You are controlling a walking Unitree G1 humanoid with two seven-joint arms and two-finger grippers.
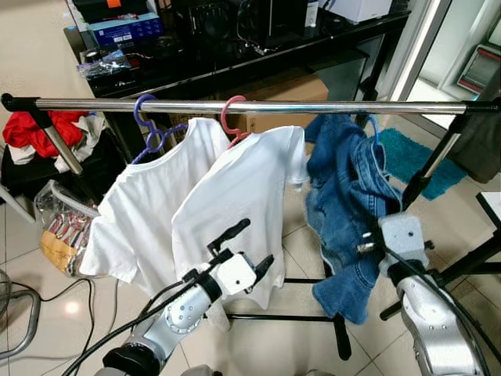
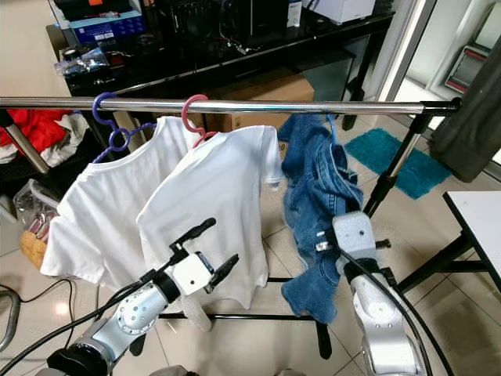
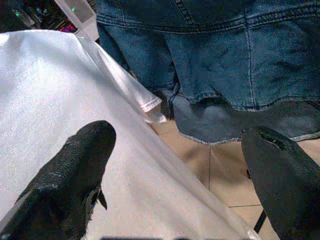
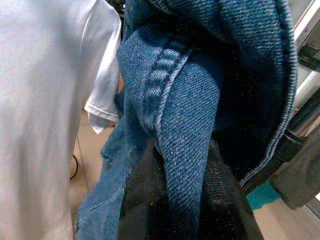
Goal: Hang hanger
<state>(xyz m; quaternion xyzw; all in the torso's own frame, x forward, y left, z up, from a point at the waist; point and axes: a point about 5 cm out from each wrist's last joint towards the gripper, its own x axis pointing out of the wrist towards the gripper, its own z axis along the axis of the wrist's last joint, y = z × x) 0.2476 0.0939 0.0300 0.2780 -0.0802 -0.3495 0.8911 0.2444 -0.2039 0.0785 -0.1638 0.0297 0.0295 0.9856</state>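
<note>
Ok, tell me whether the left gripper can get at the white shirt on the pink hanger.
Probably yes: the left gripper is open right in front of the white shirt on the pink hanger, with nothing between them.

I am in a lived-in room of a home, on a tiled floor (image 1: 47, 305). Before me stands a clothes rail (image 1: 258, 106) hung with white T-shirts (image 1: 235, 204) and a denim garment (image 1: 348, 204). Behind it are a dark counter (image 1: 258, 59) crowded with boxes and electronics, a cardboard box (image 1: 290, 90), red laundry (image 1: 35, 129) and a teal mat (image 1: 415, 160).
</note>
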